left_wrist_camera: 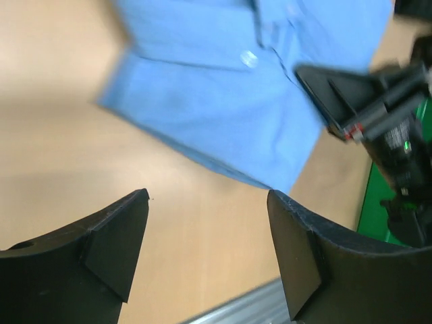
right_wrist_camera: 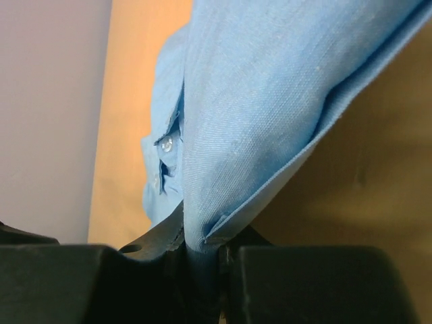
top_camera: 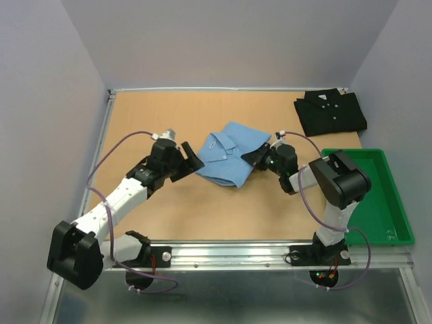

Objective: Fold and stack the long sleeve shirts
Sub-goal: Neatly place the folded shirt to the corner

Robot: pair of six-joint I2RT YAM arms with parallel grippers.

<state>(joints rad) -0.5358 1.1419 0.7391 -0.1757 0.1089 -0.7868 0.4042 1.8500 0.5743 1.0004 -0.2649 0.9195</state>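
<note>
one gripper pinching, one wide
right gripper (right_wrist_camera: pixel 202 253) clamps the light blue shirt (top_camera: pixel 229 152) mid table (top_camera: pixel 169 209); left gripper (left_wrist_camera: pixel 206 223) gapes empty beside it. soft limp cloth, likely to sag: take doubled edges. black shirt (top_camera: pixel 331 111) folded far right.

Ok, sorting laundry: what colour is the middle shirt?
The shirt is light blue, clearest in top external view.

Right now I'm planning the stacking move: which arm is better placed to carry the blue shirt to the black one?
Probably right. The right gripper is shut on the light blue shirt, and the black shirt lies in the far right corner. The left gripper is open, empty.
</note>
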